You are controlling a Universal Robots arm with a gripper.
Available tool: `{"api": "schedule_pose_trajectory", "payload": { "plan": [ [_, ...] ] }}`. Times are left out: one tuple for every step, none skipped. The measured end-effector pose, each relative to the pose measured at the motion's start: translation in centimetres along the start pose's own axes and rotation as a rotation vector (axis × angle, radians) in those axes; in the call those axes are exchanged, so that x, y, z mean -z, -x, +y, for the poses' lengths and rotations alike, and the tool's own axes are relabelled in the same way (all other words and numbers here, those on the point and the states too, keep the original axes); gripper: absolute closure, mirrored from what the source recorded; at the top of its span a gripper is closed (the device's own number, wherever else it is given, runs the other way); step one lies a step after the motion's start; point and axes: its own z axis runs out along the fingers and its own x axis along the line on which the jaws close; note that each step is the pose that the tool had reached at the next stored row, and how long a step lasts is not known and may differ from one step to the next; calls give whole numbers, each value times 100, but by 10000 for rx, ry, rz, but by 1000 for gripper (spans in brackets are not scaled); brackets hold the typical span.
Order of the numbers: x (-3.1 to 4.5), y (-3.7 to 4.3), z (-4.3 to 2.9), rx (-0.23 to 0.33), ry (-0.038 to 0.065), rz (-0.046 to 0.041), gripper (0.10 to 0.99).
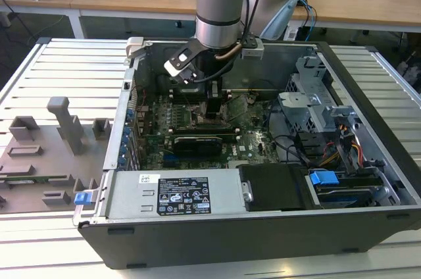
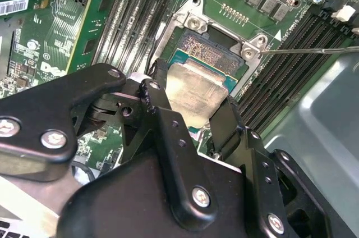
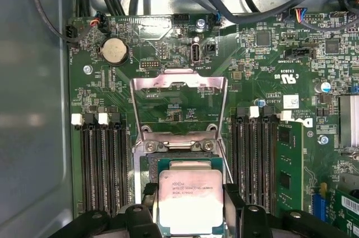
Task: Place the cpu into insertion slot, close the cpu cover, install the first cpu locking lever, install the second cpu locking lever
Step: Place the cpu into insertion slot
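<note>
- The gripper [image 2: 193,102] is set wide around the cpu [image 2: 196,87]: one black finger [image 2: 159,106] is pressed against one edge of the chip, and the other against the opposite edge.
- In the first wrist view the cpu [image 3: 188,198] is seen between the same fingers [image 3: 231,201], metal top upward, just over the insertion slot [image 3: 180,158] and partly covering it. Whether it is already seated cannot be told.
- The chip is judged light, stiff and thin. Its smooth metal top and narrow edges are likely to be slippery, so a hold on two opposite edges, as shown, is suitable.
- The underside and the socket contacts are judged fragile. A level, gentle lowering without sideways sliding would be called for.
- The cpu cover [image 3: 179,82] is seen swung open beyond the slot, its cut-out centre showing the green board [image 3: 263,72] through it.
- A thin metal rod [image 2: 314,50], possibly a locking lever, is seen raised beside the slot.
- Long black memory slots [image 3: 101,170] are laid on both sides of the slot.
- In the exterior view the gripper [image 1: 214,104] is lowered inside the open computer case [image 1: 263,239].
</note>
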Motion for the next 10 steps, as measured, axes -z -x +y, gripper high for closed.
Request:
{"api": "schedule_pose_trajectory", "payload": {
  "plan": [
    [-10,0,0,0,0,0,541],
    [-15,0,0,0,0,0,541],
    [-18,0,0,0,0,0,541],
    [-23,0,0,0,0,0,541],
    [-28,0,0,0,0,0,541],
    [-33,-1,0,0,1,1,541],
    [-38,0,0,0,0,1,541],
    [-50,0,0,0,0,1,541],
    [-54,-1,0,0,0,1,541],
    [-59,-1,0,0,0,0,541]
  ]
}}
